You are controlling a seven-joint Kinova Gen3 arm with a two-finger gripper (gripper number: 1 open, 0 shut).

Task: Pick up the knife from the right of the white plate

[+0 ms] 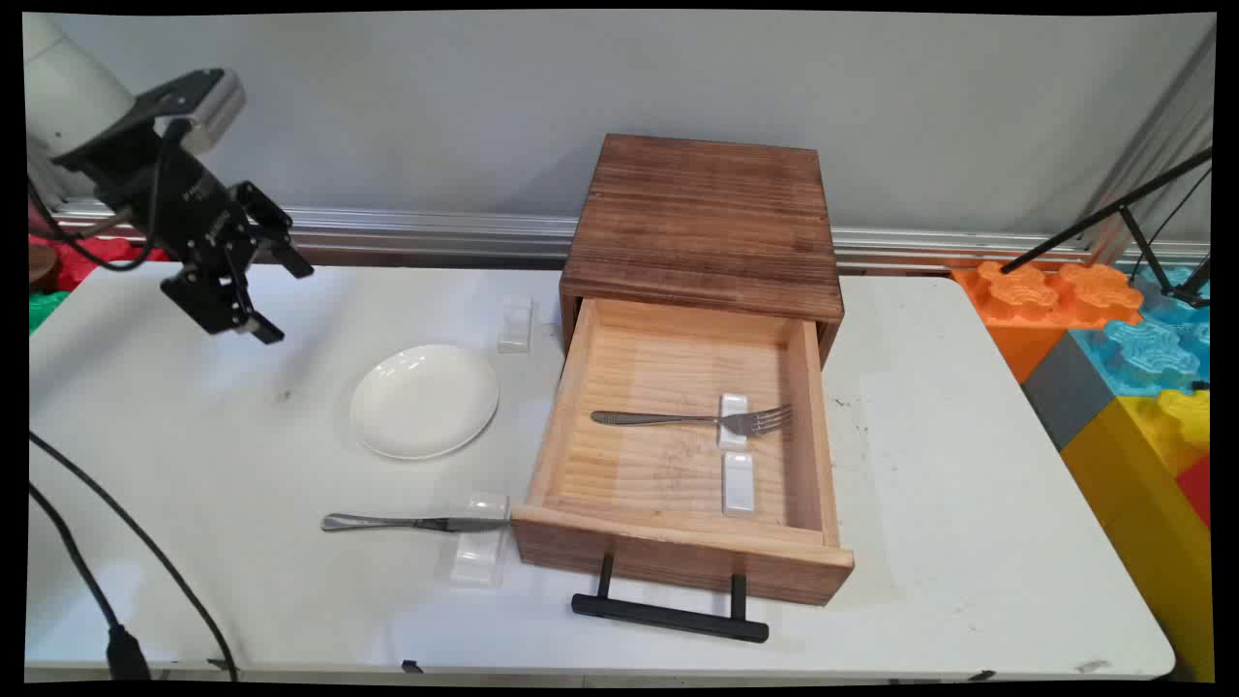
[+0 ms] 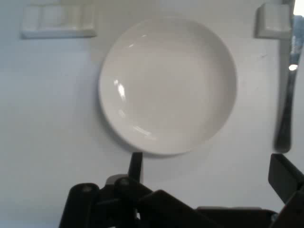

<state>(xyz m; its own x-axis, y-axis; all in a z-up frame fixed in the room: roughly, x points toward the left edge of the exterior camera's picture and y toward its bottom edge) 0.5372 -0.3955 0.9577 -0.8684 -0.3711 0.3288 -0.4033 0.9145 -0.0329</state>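
Observation:
My gripper (image 1: pixel 287 302) hangs open above the table's left side, up and to the left of a white plate (image 1: pixel 424 400), with nothing between its fingers. In the hand view the empty plate (image 2: pixel 167 85) fills the middle, just beyond the gripper (image 2: pixel 209 172). A small white rest (image 1: pixel 515 322) lies behind the plate and shows as the rest (image 2: pixel 57 21) at upper left. A knife (image 1: pixel 411 524) lies with its blade on another white rest (image 1: pixel 479 542) at the front. The knife (image 2: pixel 285 109) shows blurred at the right edge, below that rest (image 2: pixel 273 21).
A wooden box (image 1: pixel 702 223) stands mid-table with its drawer (image 1: pixel 678 552) pulled out. Inside, a fork (image 1: pixel 692 419) lies across one white rest (image 1: pixel 733 407), with a second rest (image 1: pixel 738 482) beside it. Black cables (image 1: pixel 106 542) trail at left; coloured foam blocks (image 1: pixel 1133 358) stand at right.

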